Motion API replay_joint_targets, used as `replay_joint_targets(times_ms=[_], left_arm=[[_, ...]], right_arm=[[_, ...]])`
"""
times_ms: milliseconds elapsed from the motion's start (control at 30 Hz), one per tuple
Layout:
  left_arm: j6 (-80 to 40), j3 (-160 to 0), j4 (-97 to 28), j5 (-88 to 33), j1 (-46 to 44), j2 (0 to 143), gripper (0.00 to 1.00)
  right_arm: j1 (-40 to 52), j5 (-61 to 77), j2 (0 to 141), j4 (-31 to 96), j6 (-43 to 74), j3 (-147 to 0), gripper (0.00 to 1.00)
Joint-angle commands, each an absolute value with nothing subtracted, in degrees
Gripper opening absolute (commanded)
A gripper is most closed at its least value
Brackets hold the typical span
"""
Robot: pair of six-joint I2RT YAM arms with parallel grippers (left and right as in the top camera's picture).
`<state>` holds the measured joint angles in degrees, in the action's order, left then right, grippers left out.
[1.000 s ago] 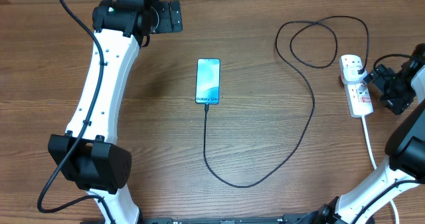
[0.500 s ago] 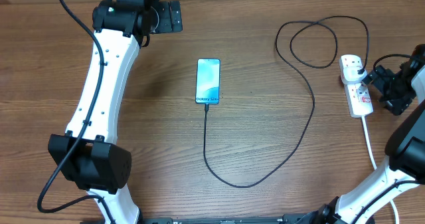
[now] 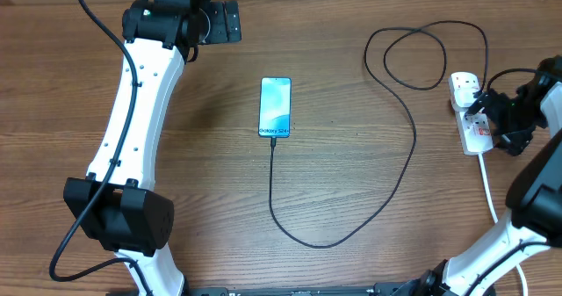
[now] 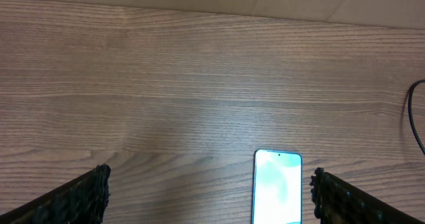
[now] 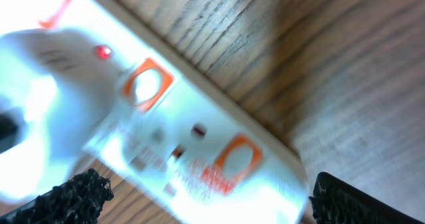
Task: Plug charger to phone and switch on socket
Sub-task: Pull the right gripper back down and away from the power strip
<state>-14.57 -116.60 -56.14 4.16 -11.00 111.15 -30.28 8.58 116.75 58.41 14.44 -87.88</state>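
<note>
The phone (image 3: pixel 275 107) lies screen up at the table's middle, its blue screen lit; it also shows low in the left wrist view as the phone (image 4: pixel 277 187). The charger (image 3: pixel 399 177) is a thin black cable that runs from the phone's bottom edge in a wide loop to the far end of the socket (image 3: pixel 470 111), a white power strip at the right. My right gripper (image 3: pixel 490 122) hangs open just over the strip. Up close the socket (image 5: pixel 199 144) is blurred, with orange-red switches between my open fingers (image 5: pixel 73 197). My left gripper (image 3: pixel 219 22) stands open at the back left, far from the phone.
The strip's thick white cord (image 3: pixel 488 186) trails toward the table's front edge beside my right arm. A small red light (image 5: pixel 101 52) glows on the white body at the strip's end. My left arm (image 3: pixel 140 103) stretches along the left side of the wooden table.
My right gripper has shifted left, from beside the power strip to over it. The left arm, phone and cable have not moved.
</note>
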Motion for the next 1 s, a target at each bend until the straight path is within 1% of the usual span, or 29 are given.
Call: replay_joint_targets(times_ms=[0, 233, 400, 700, 800, 900, 967], left_arm=[[-13.72, -116.40, -56.10, 4.91, -10.90, 111.31, 1.00], [-13.69, -116.40, -56.10, 4.91, -10.90, 111.31, 1.00], [-13.72, -116.40, -56.10, 4.91, -10.90, 111.31, 1.00], [-13.72, -116.40, -56.10, 4.91, -10.90, 111.31, 1.00], [-13.72, -116.40, -56.10, 4.91, -10.90, 111.31, 1.00], [-13.72, -116.40, -56.10, 4.91, -10.90, 111.31, 0.99], [-13.69, -116.40, -56.10, 4.91, -10.90, 111.31, 0.99]], right_arm=[[-30.85, 6.57, 108.18, 59.61, 16.53, -88.68, 1.00], [-30.72, 6.33, 99.00, 66.00, 16.51, -88.64, 1.00], [-28.53, 6.66, 93.23, 71.37, 16.29, -87.53, 1.00], [-17.54, 9.08, 77.45, 73.67, 16.78, -78.89, 1.00], [-13.47, 9.10, 72.16, 74.30, 18.92, -75.72, 1.00], [-10.20, 9.32, 69.45, 77.32, 21.89, -74.59, 1.00], [-8.45, 12.25, 69.06, 81.56, 22.96, -74.59, 1.00]])
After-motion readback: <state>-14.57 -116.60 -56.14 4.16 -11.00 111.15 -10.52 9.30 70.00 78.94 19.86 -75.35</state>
